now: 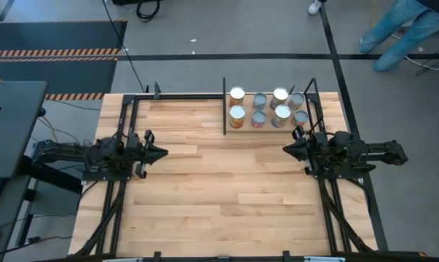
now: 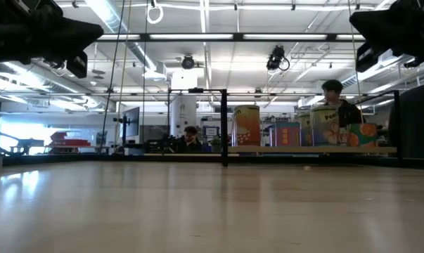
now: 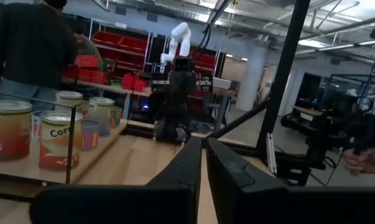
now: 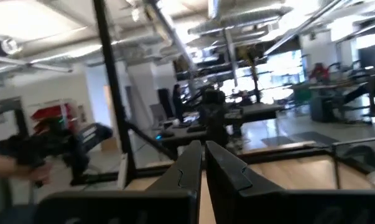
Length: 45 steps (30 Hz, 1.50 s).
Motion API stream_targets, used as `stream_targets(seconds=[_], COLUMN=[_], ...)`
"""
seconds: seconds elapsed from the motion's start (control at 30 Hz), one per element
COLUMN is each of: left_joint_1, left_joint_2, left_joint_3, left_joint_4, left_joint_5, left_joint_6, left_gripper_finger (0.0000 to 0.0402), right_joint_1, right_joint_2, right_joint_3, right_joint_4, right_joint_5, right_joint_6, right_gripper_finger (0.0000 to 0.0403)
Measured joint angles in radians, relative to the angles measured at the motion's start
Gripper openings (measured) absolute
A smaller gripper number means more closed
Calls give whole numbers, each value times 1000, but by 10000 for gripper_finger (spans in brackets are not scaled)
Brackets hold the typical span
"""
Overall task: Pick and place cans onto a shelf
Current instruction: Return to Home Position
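Left arm: your left end effector [image 1: 162,153] hung over the left side of the bench [image 1: 219,196], pointing right toward the other arm.
Left grip: its fingers [image 3: 188,163] were clenched tip to tip with only a thin seam between them, and they held nothing.
Right arm: your right end effector [image 1: 287,149] hung over the right side of the bench, pointing left, just nearer than the right end of the shelf [image 1: 225,109].
Right grip: its fingers [image 4: 188,165] were also pressed together and empty.
Height: in the low view both arms sat high above the bench surface.
Load: you had eight cans [image 1: 282,112] on the shelf in two rows of four, one far and one near; tops were silvery-white or blue-grey.
Rack: the shelf stood at the far edge of the bench, right of centre, with black rails around a light board.
Low view: the cans stood upright, with an orange-labelled can [image 2: 247,126] at the left end.
Room: a person [image 2: 335,95] in a dark top showed behind the shelf.
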Motion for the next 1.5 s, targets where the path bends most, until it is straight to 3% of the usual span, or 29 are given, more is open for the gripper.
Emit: stream_targets(seconds=[0.1,0.23,0.47,0.73,0.97,1.13,1.5], left_joint_1=[0,0,5,5,5,3,3], left_joint_2=[-75,-194,-191,-190,-189,-190,-189], left_joint_3=[0,0,-2,-2,-2,-2,-3], left_joint_4=[-62,-152,-260,-239,-336,-291,-279], left_joint_5=[-1,-2,-9,-23,-23,-22,-22], left_joint_6=[-3,3,-26,189,184,263,266], left_gripper_finger=[30,30,29,30,29,29,29], right_joint_1=[0,-6,-37,-51,-51,-51,-51], right_joint_2=[0,0,0,5,30,30,30], right_joint_3=[0,0,0,0,0,0,0], right_joint_4=[-40,-154,-192,-268,-272,-243,-235], right_joint_5=[-35,36,111,95,73,73,73], right_joint_6=[-4,21,-21,-32,-184,-151,-150], right_gripper_finger=[28,28,28,28,28,28,28])
